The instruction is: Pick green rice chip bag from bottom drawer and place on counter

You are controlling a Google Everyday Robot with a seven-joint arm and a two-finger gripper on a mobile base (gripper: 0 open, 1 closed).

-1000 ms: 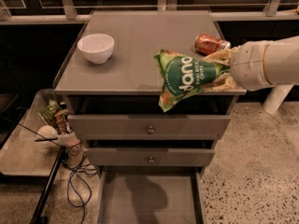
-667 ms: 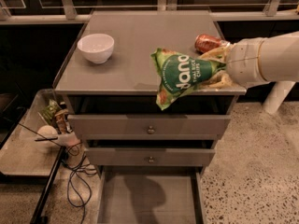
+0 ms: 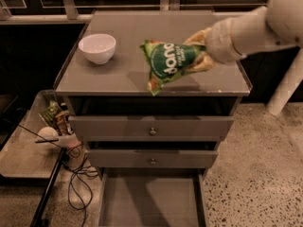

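The green rice chip bag (image 3: 168,64) hangs in the air over the right half of the counter (image 3: 123,70), its lower corner near the front rim. My gripper (image 3: 201,51) is shut on the bag's right end, the white arm coming in from the upper right. Below, the bottom drawer (image 3: 151,200) is pulled out, and its flat grey floor shows nothing inside.
A white bowl (image 3: 97,48) stands on the counter's left side. The two upper drawers (image 3: 151,126) with small knobs are slightly open. A low side table (image 3: 23,164) with clutter and cables sits to the left. Pale railing runs behind the cabinet.
The bag has moved left and farther over the counter with the arm. The orange can that showed behind the gripper is now hidden.
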